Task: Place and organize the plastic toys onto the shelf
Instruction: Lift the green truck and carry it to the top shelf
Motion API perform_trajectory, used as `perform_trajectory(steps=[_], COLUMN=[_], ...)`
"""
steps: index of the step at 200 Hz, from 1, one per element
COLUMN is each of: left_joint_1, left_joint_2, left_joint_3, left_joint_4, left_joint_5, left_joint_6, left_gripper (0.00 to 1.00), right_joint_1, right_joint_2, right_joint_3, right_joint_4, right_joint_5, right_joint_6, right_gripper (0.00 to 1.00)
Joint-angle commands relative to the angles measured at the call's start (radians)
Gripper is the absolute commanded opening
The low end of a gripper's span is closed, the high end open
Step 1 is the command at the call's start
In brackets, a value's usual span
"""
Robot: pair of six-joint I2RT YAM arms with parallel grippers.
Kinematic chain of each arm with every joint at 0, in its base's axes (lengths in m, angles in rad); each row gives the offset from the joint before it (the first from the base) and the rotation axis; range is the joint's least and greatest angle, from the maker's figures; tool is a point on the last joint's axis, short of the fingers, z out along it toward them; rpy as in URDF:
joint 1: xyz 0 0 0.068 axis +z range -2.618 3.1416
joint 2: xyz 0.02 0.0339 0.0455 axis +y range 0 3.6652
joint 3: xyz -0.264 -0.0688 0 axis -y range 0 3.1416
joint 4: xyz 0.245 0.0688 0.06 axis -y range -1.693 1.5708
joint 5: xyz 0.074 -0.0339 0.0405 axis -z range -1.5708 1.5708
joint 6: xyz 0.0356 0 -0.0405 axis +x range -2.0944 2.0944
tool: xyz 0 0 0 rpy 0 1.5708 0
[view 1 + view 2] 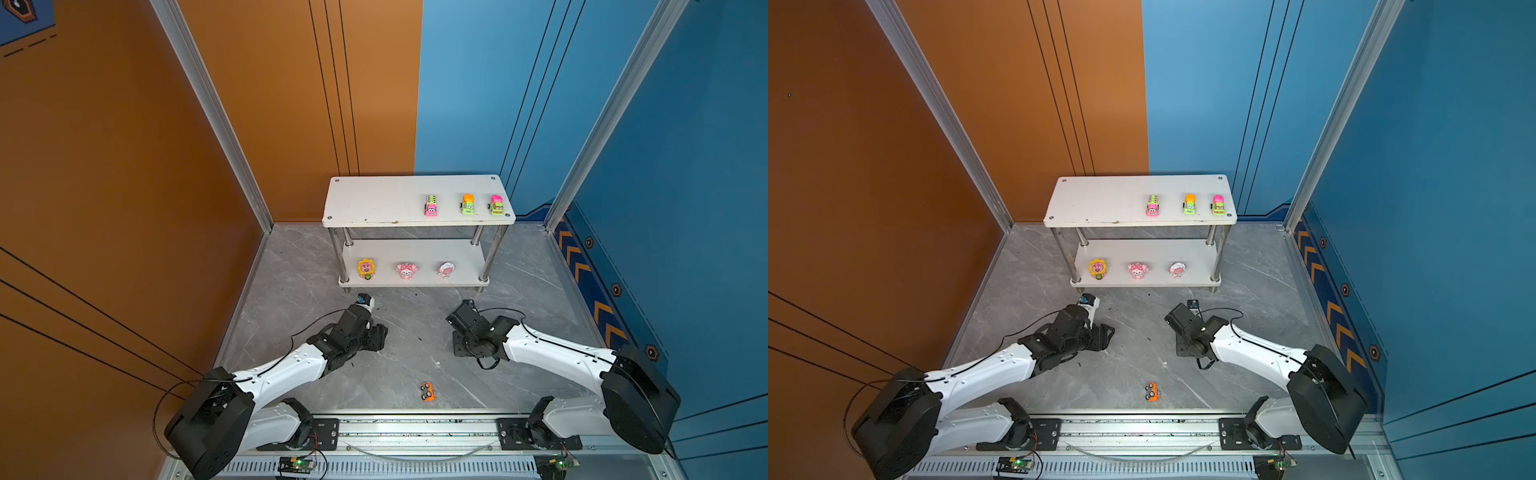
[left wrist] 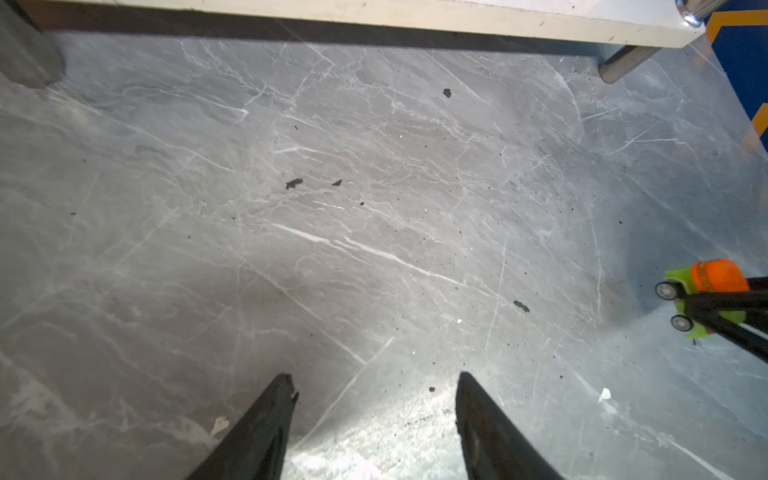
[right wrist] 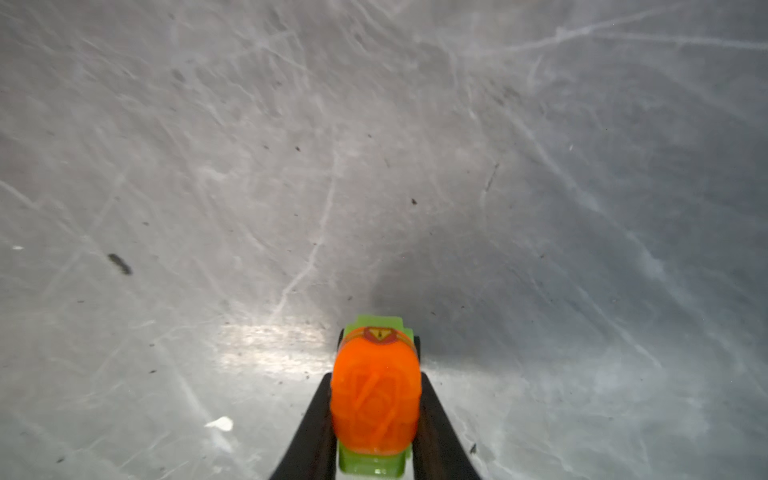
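Right fingers [image 3: 315, 428] sit hard against both flanks of the orange drum on the green truck [image 3: 376, 399], narrowed onto it with no gap I can see, so I read that as a grip. Whether its wheels have left the desk [image 1: 395, 365] I cannot tell. Left fingers [image 2: 266, 432] hang well apart with nothing between them, low over bare desk just in front of the shelf [image 1: 374, 203].

To lift well, I would want the squeeze settled before raising. The drum looks round and slick, and it could roll out of a pinch taken high on it. Then I would go straight up, high enough to pass the front edge of the top board, and across to the open stretch beside the pink truck [image 1: 431, 205]. That one stands in a row with two green trucks [image 1: 468, 204] at the right end. I would set mine down facing forward like them, with matching spacing.

Three figurines [image 1: 406, 270] line the lower board. One orange car [image 1: 428, 391] lies tipped on the desk near its front edge, not yet shelved.
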Motion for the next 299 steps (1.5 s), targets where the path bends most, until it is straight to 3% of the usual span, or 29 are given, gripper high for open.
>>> perform_trajectory(steps=[1,40,89,146,202,299], left_joint_1=[0.006,0.009,0.019,0.039,0.059,0.068], left_joint_2=[-0.022,-0.045,-0.118,-0.207,-0.236,-0.211], left_joint_3=[-0.009,-0.022,-0.049,-0.079,-0.080,-0.062], left_joint_4=[-0.012,-0.014,-0.057,-0.095,-0.123,-0.124], left_joint_5=[-0.019,-0.020,-0.041,-0.062,-0.060,-0.049], left_joint_6=[0.019,0.015,0.016,0.019,0.027,0.027], left_gripper=[0.64,0.64,0.65,0.66,0.67,0.67], right_joint_1=[0.024,0.083,0.123,0.077,0.043,0.016], right_joint_2=[-0.021,0.047,0.292,0.556,0.666,0.711], right_joint_3=[0.164,0.577,1.132,1.547,1.744,1.761], right_joint_4=[-0.130,-0.277,-0.362,-0.390,-0.389,-0.308], right_joint_5=[0.049,0.105,0.124,0.077,0.071,0.082], right_joint_6=[-0.083,-0.229,-0.403,-0.436,-0.447,-0.447], right_gripper=[0.19,0.17,0.17,0.16,0.16,0.17])
